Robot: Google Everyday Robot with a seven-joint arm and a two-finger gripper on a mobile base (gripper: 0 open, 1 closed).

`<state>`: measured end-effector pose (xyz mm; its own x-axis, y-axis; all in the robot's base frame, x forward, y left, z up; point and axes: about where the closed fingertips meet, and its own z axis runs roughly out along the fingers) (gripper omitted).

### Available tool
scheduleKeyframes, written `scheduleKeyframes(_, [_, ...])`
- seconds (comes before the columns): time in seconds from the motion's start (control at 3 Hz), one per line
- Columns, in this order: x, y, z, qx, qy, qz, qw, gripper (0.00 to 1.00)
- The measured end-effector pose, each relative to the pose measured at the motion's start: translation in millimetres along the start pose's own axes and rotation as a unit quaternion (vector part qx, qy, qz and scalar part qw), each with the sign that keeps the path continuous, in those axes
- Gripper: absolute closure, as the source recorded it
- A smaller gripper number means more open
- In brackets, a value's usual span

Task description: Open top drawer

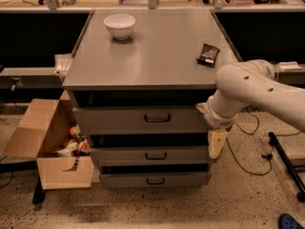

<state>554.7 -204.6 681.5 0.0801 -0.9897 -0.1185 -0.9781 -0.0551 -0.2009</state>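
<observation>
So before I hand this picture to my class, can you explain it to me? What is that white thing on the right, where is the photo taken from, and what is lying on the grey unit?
The white thing is a robot's arm. At its end is the gripper, the pale piece hanging down at the right edge of the grey cabinet, level with the middle drawer. There are several pictures. They are taken from in front of the cabinet, looking down on it. On top of the cabinet are a white bowl at the back left and a small dark packet near the right edge. The top drawer has a small dark handle. The gripper is off to the right of that handle, not on it, and I can see nothing in its grasp. An open cardboard box of odds and ends stands on the floor to the left.
</observation>
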Motion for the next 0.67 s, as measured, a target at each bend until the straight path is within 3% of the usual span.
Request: scheduleKeyframes(0.67, [5, -46, 22, 0.036, -0.001, -0.009, 0.9993, 0.00])
